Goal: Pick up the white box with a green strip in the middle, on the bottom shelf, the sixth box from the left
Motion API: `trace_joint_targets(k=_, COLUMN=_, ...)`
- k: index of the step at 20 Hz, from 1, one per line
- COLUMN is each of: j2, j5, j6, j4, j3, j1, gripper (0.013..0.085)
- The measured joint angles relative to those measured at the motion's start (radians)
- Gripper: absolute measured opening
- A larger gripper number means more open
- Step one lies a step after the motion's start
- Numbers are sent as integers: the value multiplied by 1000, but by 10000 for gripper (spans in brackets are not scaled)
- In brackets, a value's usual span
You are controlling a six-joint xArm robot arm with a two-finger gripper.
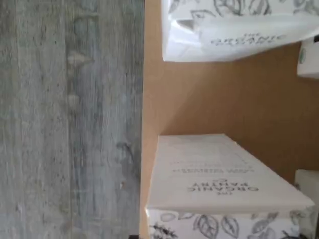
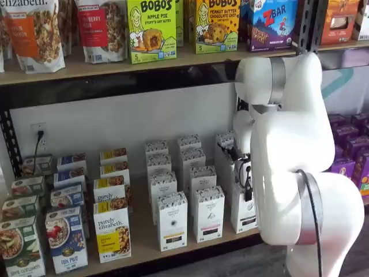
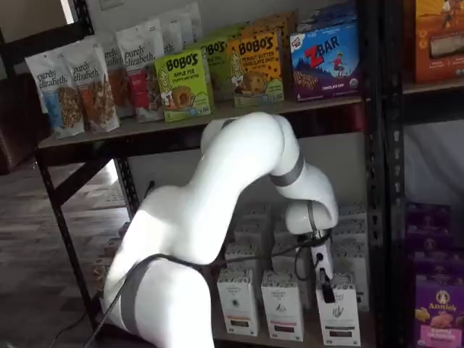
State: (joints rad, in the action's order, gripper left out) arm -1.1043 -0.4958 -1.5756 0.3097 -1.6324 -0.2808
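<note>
The white box [image 2: 241, 216] stands at the right end of the front row on the bottom shelf [image 2: 144, 247], partly hidden by my arm. It also shows in a shelf view [image 3: 339, 317]. My gripper [image 2: 248, 193] hangs right at the box's top front, with black fingers and a cable visible; it also shows in a shelf view [image 3: 326, 290]. The fingers show side-on, and they are open. The wrist view shows two white leaf-patterned cartons [image 1: 224, 179] [image 1: 234, 30] on the tan board [image 1: 214, 94]; I cannot tell which is the task's box.
More white cartons [image 2: 209, 213] [image 2: 172, 222] stand left of the white box, with colourful cereal boxes [image 2: 111, 229] further left. Purple boxes [image 2: 346, 164] sit in the rack to the right. The upper shelf [image 2: 190, 56] holds snack boxes. Grey wood floor [image 1: 70, 119] lies before the shelf.
</note>
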Motion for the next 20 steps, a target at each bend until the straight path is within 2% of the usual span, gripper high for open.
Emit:
trace_joint_targets(k=4, j2=-13, j5=1, j6=61, j4=65, j3=-9, j1=4, gripper=850)
trace_joint_targets(k=6, j2=-18, j5=4, j6=72, j4=76, j3=-10, j1=4, gripper=850)
trace_joint_targets(k=8, j2=-20, j5=2, j6=58, j4=60, j3=-10, j1=3, gripper=850)
trace_joint_targets(k=9, j2=-20, j5=-3, j6=41, j4=42, j3=-11, j1=3, gripper=810)
trace_joint_targets(k=12, j2=-18, j5=-3, j6=8, j4=7, j3=-9, j1=0, gripper=770)
trace_joint_targets(k=14, j2=-15, j5=-3, j6=-10, j4=-11, j3=-6, j1=-2, gripper=690)
trace_joint_targets(k=15, j2=-14, j5=-5, j6=-18, j4=-19, j3=-7, j1=-2, gripper=690)
trace_joint_targets(k=16, j2=-13, j5=-8, j6=-26, j4=-27, j3=-7, j1=-3, gripper=650)
trace_joint_targets(k=20, j2=-8, j5=-15, j6=-39, j4=-40, j3=-5, j1=-5, gripper=650)
